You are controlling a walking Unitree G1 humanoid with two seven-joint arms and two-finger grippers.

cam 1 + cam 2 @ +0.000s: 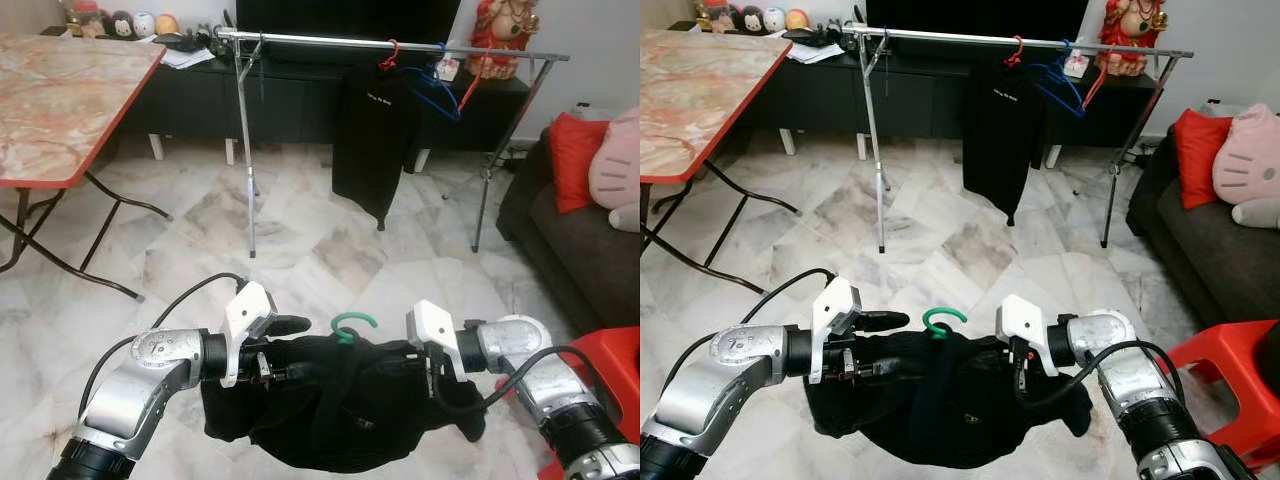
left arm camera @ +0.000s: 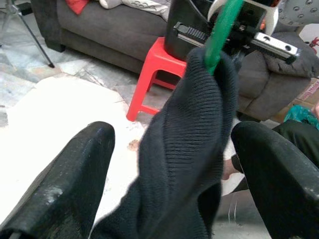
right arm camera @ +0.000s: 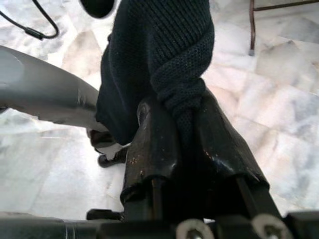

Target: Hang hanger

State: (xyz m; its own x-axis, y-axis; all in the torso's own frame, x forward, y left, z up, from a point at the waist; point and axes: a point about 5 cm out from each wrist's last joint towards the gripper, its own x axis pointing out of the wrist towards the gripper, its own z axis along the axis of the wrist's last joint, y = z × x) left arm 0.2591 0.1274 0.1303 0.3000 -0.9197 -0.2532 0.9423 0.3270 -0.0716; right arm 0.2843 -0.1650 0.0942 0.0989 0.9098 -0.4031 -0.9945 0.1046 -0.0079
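Note:
A black knit garment (image 1: 340,405) on a green hanger (image 1: 352,326) hangs low in front of me, stretched between my two grippers. My left gripper (image 2: 169,164) is open, its fingers (image 2: 75,174) set wide on either side of one end of the garment. My right gripper (image 3: 187,124) is shut on the twisted other end of the garment. Only the hanger's hook sticks up above the cloth. Across the room stands a silver clothes rail (image 1: 400,42), carrying a black top (image 1: 372,140) on a red hanger and a blue hanger (image 1: 435,85).
A folding table (image 1: 60,100) with a red-edged marble top stands at the left. On the right are a dark sofa (image 1: 580,240) with a red cushion and a red plastic stool (image 1: 610,370). Behind the rail runs a low black cabinet (image 1: 290,95). Marble floor lies between me and the rail.

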